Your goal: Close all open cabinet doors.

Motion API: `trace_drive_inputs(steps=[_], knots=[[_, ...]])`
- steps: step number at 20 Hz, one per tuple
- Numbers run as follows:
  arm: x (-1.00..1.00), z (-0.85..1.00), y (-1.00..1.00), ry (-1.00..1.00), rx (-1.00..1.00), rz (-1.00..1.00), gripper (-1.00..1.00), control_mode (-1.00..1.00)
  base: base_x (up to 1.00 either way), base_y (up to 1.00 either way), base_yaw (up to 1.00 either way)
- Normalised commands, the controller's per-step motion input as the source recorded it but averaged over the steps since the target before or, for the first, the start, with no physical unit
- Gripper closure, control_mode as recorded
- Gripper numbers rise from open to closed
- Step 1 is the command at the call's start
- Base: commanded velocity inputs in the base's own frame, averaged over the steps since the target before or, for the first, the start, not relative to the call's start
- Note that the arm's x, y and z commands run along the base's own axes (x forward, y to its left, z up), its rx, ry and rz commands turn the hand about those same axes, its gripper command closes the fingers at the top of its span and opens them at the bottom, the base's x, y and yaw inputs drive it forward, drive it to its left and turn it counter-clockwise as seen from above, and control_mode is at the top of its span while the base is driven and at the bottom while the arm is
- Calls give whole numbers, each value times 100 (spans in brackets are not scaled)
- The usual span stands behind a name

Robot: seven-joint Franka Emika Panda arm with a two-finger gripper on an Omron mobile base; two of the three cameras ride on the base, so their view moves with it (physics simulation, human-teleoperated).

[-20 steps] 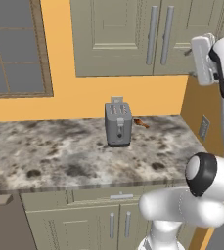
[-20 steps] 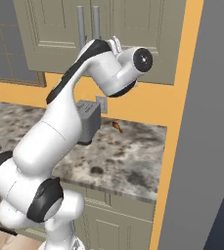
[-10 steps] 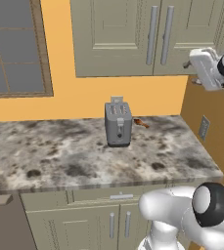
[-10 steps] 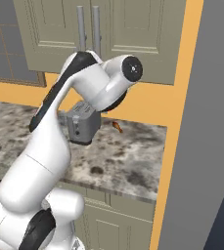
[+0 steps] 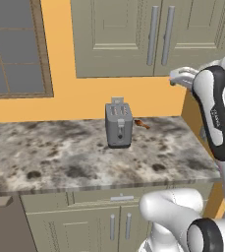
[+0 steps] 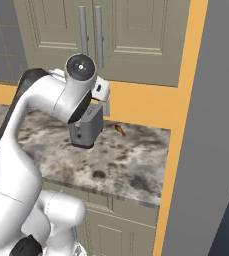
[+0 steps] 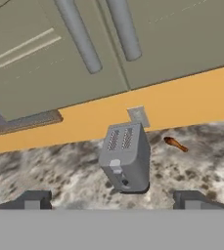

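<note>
pincer [image 7: 113,200] wide, holding nothing, above toaster [image 7: 125,157] on table [image 5: 60,157]; cabinet doors [image 5: 133,34] shut.

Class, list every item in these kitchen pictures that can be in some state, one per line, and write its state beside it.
Left wall cabinet door: shut, flush with its neighbour.
Right wall cabinet door: shut.
Hand: open, holding nothing, apart from the doors.
Toaster: upright on the counter, slots empty.
Base cabinet doors: shut.
Small orange-brown item: lying on the counter to the right of the toaster; too small to identify.
</note>
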Motion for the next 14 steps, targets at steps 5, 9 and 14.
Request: trace_drive_inputs(steps=[5, 9, 14], knots=[[-25, -21, 54, 0, -24, 0, -100, -100, 0, 0, 0], [-12, -19, 44, 0, -18, 0, -100, -100, 0, 0, 0], [-1, -11, 16, 9, -4, 1, -100, -100, 0, 0, 0]])
